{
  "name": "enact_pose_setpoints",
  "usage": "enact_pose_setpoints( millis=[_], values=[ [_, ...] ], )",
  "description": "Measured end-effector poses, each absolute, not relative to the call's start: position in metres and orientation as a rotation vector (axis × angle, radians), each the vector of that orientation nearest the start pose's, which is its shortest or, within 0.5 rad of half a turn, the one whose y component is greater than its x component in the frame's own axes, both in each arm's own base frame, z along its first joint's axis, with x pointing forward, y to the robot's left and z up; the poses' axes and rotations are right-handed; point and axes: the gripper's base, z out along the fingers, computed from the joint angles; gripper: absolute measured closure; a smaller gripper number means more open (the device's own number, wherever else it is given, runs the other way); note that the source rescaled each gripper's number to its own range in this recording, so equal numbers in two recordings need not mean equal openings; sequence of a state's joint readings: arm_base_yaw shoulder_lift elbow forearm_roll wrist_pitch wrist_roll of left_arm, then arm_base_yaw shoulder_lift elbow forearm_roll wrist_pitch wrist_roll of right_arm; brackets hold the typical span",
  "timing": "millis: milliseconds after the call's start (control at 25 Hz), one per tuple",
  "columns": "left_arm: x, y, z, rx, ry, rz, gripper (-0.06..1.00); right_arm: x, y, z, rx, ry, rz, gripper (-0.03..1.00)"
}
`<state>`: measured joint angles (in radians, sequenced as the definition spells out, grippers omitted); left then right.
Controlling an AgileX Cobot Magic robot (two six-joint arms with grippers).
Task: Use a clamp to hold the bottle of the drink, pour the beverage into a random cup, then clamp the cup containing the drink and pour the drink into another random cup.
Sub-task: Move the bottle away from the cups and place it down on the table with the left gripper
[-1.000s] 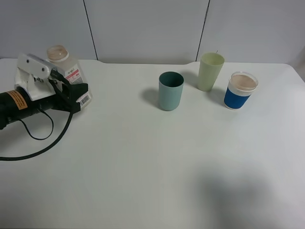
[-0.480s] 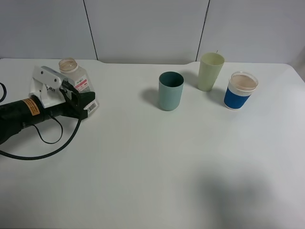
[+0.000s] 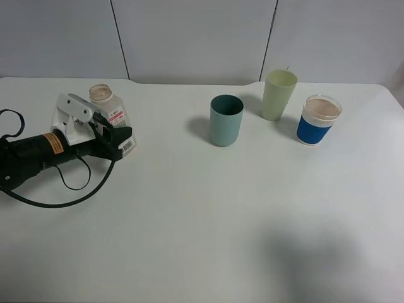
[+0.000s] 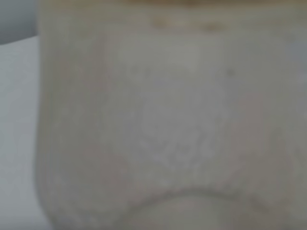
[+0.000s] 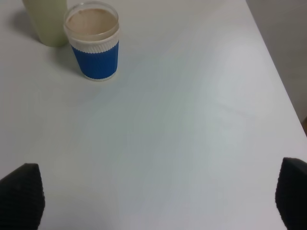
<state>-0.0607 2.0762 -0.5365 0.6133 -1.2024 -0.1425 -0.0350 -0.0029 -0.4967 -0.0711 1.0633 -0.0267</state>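
Note:
A clear drink bottle [image 3: 108, 110] with an open mouth and a pink-and-white label is at the left of the table. My left gripper [image 3: 118, 137] is shut around its body. The bottle fills the left wrist view [image 4: 163, 120], blurred. A teal cup [image 3: 226, 120], a pale green cup [image 3: 279, 95] and a blue-sleeved cup [image 3: 319, 118] showing a brown surface inside stand at the back right. My right gripper [image 5: 156, 196] is open and empty. It is out of the high view and hovers nearer than the blue-sleeved cup [image 5: 93, 40].
A black cable [image 3: 60, 196] loops on the white table [image 3: 208, 221] beside the left arm. The table's right edge [image 5: 276, 72] runs well away from the blue-sleeved cup. The pale green cup [image 5: 45, 19] stands just behind the blue one.
My left gripper has carried the bottle to the right, toward the cups. The cups have not moved.

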Motion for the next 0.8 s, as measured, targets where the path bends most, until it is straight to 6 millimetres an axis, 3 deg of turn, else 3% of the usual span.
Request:
enact_pose_setpoints(
  millis=[800],
  values=[
    [0.2917, -0.0669, 0.0723, 0.62, 1.765, -0.447, 0.91, -0.0054, -0.0055, 0.2763, 0.012, 2.047, -0.124, 0.09]
  ],
)
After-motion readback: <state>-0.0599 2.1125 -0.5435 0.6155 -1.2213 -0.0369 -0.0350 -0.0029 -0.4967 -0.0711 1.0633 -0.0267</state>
